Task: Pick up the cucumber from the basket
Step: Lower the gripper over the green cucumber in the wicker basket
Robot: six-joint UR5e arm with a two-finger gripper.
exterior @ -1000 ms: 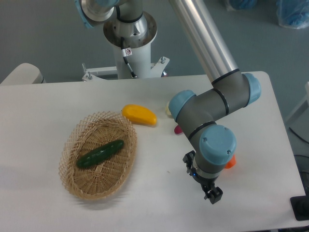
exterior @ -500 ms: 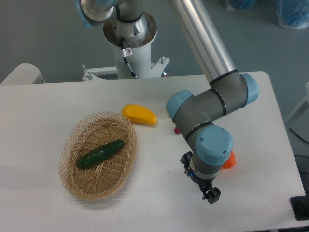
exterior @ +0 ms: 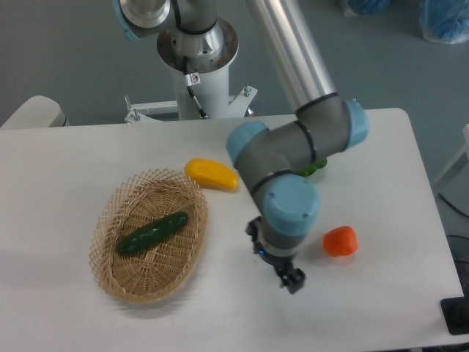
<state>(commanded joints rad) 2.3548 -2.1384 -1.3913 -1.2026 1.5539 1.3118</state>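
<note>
The dark green cucumber (exterior: pixel 152 232) lies slantwise in the middle of the tan wicker basket (exterior: pixel 117 282) on the left of the white table. My gripper (exterior: pixel 292 281) hangs below the blue-capped wrist, over bare table to the right of the basket and well apart from the cucumber. Its fingers are small and dark from this angle, and I cannot tell whether they are open or shut. Nothing shows between them.
A yellow vegetable piece (exterior: pixel 212 174) lies just beyond the basket's far right rim. An orange piece (exterior: pixel 341 240) sits to the right of the gripper. A green leafy piece (exterior: pixel 311 170) peeks out behind the forearm. The robot's base (exterior: pixel 198 66) stands at the table's far edge.
The arm has swung left toward the basket, and the gripper has moved left with it. The orange piece is now fully uncovered. The cucumber and basket have not moved.
</note>
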